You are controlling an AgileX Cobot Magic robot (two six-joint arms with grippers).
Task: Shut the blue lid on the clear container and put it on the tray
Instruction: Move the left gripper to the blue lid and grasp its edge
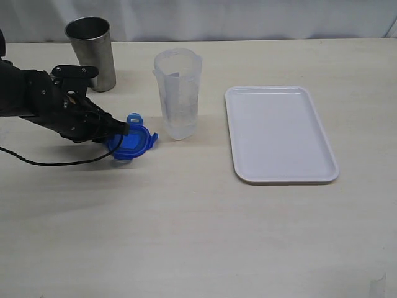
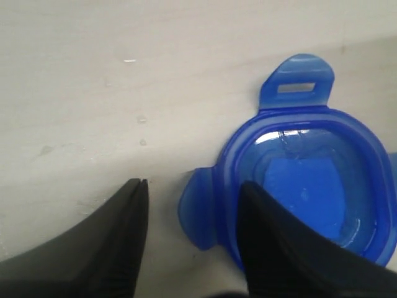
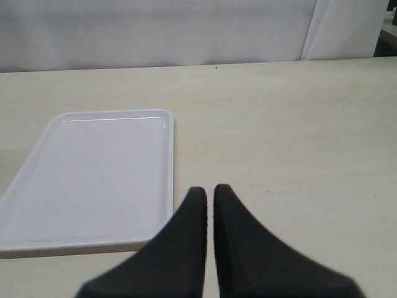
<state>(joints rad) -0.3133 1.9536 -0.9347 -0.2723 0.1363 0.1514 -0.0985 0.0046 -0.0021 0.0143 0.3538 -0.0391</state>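
The blue lid (image 1: 133,143) lies on a low clear container just left of the tall clear pitcher (image 1: 178,93), which stands upright and uncovered. My left gripper (image 1: 123,131) is down at the lid's left edge. In the left wrist view this gripper (image 2: 193,189) is open and straddles the lid's rim. One finger (image 2: 273,248) is over the lid (image 2: 310,180), the other finger (image 2: 127,230) is on bare table, and one snap tab (image 2: 197,214) lies in the gap. The white tray (image 1: 279,133) lies to the right. My right gripper (image 3: 209,189) is shut on nothing, hovering beside the tray (image 3: 93,180); the exterior view does not show it.
A grey steel cup (image 1: 91,53) stands at the back left, behind the left arm (image 1: 43,102). A black cable (image 1: 49,162) trails from that arm across the table. The table's far edge meets a white backdrop.
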